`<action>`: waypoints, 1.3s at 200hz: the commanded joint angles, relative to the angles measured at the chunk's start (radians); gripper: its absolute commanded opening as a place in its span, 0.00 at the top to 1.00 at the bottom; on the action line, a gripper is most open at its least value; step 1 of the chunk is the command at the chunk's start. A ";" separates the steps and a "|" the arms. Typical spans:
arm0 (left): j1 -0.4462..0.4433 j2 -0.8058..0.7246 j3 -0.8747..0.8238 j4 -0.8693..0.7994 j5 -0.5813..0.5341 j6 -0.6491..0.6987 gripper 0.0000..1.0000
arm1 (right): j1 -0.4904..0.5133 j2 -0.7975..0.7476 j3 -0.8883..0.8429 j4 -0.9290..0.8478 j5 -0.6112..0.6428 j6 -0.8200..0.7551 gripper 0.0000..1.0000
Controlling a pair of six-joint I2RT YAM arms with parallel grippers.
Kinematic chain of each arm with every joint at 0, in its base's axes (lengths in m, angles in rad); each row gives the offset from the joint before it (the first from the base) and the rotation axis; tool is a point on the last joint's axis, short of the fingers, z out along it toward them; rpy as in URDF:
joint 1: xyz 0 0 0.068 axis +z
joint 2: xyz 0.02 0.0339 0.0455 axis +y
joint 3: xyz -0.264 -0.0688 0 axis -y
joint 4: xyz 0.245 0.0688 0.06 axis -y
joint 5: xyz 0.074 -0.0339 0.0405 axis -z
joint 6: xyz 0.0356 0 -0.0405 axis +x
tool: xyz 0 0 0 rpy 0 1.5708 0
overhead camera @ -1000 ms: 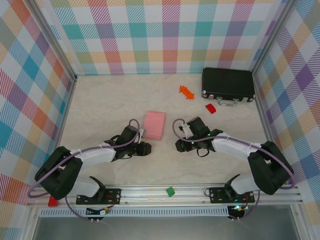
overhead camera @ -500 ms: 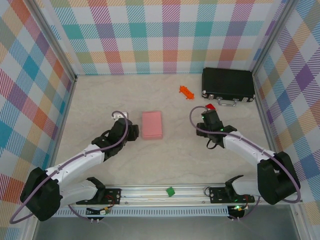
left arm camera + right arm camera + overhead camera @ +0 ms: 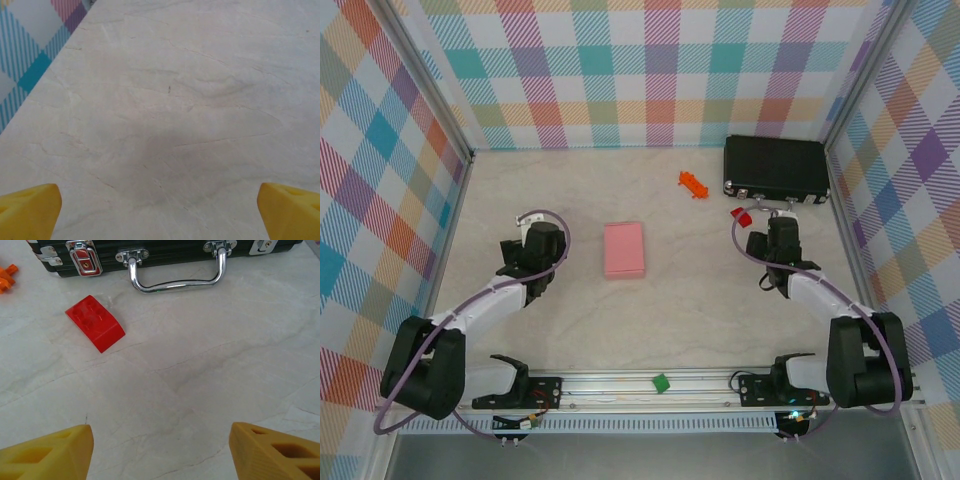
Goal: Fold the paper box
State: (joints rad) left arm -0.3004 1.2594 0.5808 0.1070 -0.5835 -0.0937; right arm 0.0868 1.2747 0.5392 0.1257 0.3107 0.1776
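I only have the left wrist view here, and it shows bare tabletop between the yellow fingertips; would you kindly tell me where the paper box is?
Observer: The paper box lies flat near the middle of the table, a closed pink rectangle, to the right of the left gripper and apart from it.
Operator: Thank you. Is the right gripper anywhere near it?
Observer: No, the right gripper is further right, open and empty, facing the black case.
Operator: Is anything loose on that side?
Observer: A small red block lies on the table just in front of that case.
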 commanded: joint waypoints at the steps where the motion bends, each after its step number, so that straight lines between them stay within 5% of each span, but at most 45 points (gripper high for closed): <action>1: 0.079 0.041 -0.033 0.171 0.140 0.096 0.00 | -0.039 0.022 -0.040 0.248 -0.101 -0.062 0.26; 62: 0.201 0.125 -0.188 0.589 0.484 0.186 0.00 | -0.087 0.069 -0.179 0.632 -0.267 -0.121 0.22; 109: 0.244 0.149 -0.183 0.620 0.561 0.144 0.00 | -0.093 0.156 -0.199 0.747 -0.296 -0.130 0.21; 128: 0.267 0.242 -0.216 0.783 0.633 0.134 0.00 | -0.096 0.198 -0.199 0.783 -0.302 -0.130 0.20; 163: 0.267 0.320 -0.170 0.752 0.621 0.129 0.00 | -0.095 0.266 -0.162 0.781 -0.307 -0.136 0.16; 183: 0.264 0.326 -0.168 0.762 0.578 0.121 0.00 | -0.093 0.262 -0.145 0.739 -0.306 -0.137 0.00; 260: 0.265 0.326 -0.172 0.770 0.614 0.132 0.00 | -0.094 0.260 -0.137 0.720 -0.321 -0.147 0.01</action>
State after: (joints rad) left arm -0.0433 1.5887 0.3897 0.8391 0.0086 0.0414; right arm -0.0010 1.5318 0.3771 0.8364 0.0151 0.0433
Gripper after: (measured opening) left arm 0.997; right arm 0.990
